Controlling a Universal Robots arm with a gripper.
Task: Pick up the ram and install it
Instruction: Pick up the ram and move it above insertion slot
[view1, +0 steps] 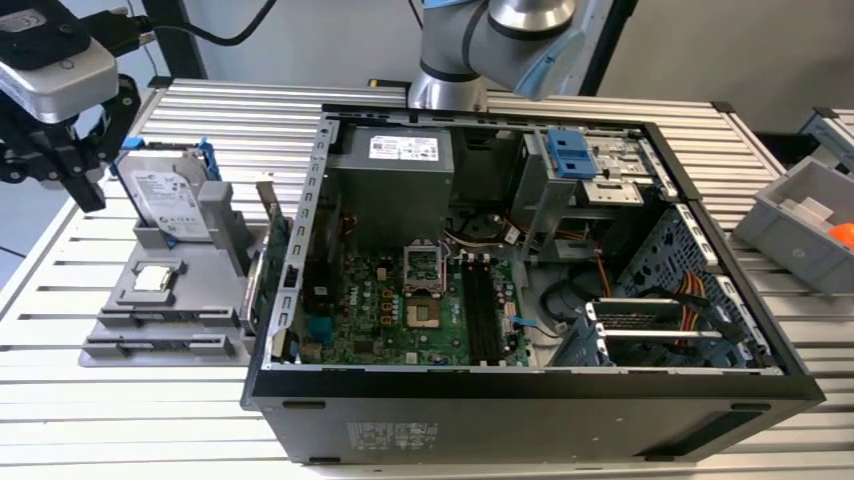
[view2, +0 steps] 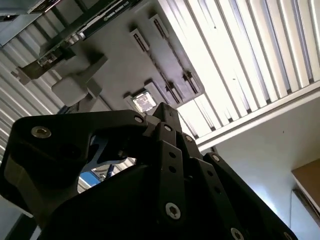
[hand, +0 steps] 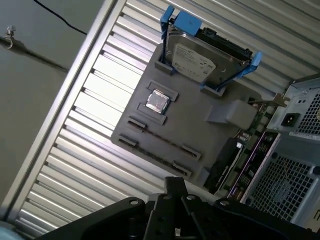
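My gripper hangs over the table's edge on the exterior view's left, above and beside the grey parts fixture. In both wrist views its black fingertips sit pressed together with nothing visible between them. The ram is in view. The narrow holders on the fixture each hold a thin ram stick. The open computer case lies on its side in the middle, its green motherboard and long black slots exposed, well away from the gripper.
On the fixture a hard drive stands upright in a blue caddy, with a small square chip in a recess. A green card with a metal bracket stands between fixture and case. A grey bin sits at the exterior view's right.
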